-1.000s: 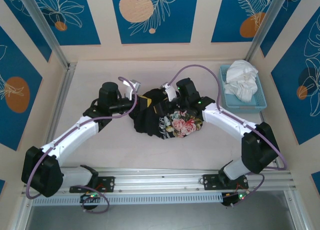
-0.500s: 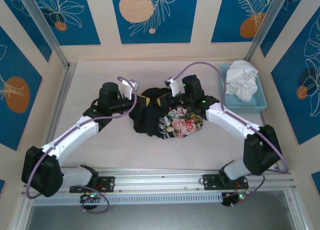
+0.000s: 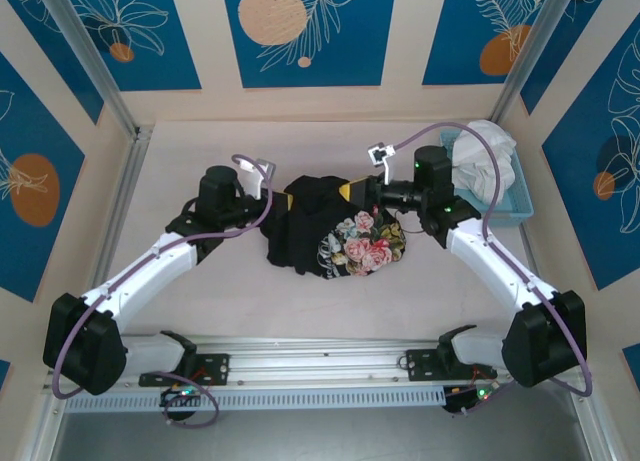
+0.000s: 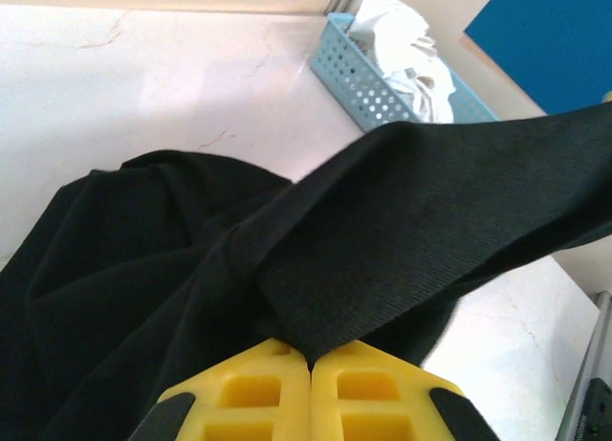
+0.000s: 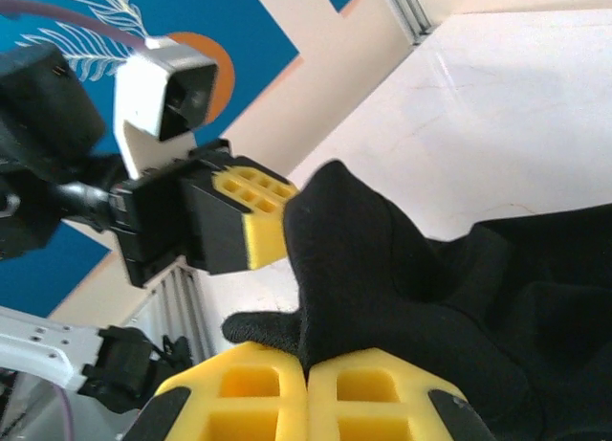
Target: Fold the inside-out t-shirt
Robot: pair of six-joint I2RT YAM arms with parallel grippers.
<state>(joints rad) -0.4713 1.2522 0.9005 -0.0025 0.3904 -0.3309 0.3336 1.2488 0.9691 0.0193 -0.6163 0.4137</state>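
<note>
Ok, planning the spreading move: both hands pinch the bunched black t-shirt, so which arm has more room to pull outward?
Left, probably. The left hand is shut on the t-shirt with bare table beyond it; the right hand, also shut on cloth, has the blue basket close behind its arm.

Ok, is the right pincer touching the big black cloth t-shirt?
Touching. The right wrist view shows the right pincer shut on a bunched fold of the black cloth t-shirt, with cloth pinched at its tips.
</note>
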